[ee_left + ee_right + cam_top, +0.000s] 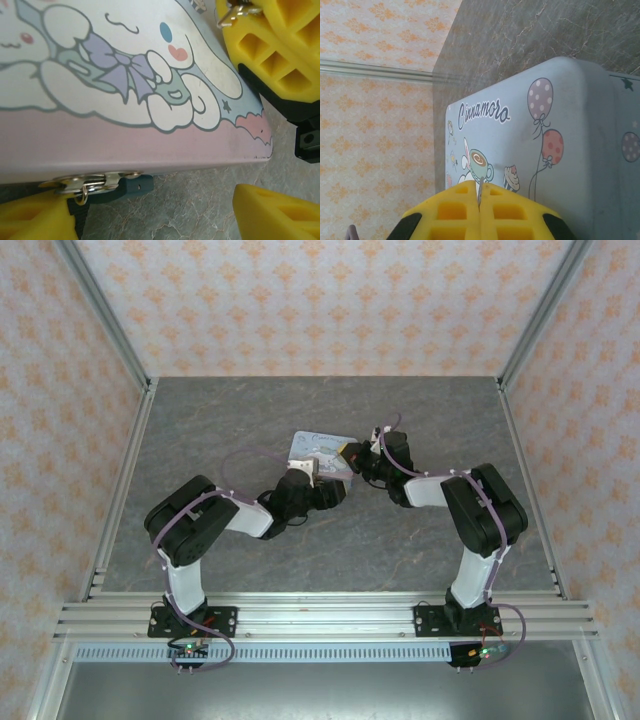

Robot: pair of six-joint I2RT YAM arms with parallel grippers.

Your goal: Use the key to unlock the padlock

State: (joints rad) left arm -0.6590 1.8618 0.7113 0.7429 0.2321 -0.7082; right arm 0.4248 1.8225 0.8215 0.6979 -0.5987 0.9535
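Note:
The tiny padlock (127, 186) hangs from a metal hasp (90, 181) on the front edge of the cartoon tin (125, 75), down against the table. My left gripper (150, 212) is open, with one yellow finger (30, 220) beside the hasp and the other finger (275, 210) well to the right. The padlock lies between them, near the left finger. My right gripper (479, 200) is shut on the slim grey key (479, 191), whose tip pokes out over the tin's lid (545, 150). From the left wrist view, the key (235, 14) shows in the right gripper's fingers (270, 45).
The tin (322, 452) sits in the middle of the grey marbled table (250, 420), both grippers crowding it: left gripper at its near side, right gripper (353, 454) at its right side. Patterned walls and metal frame rails (110, 480) close the table in on three sides.

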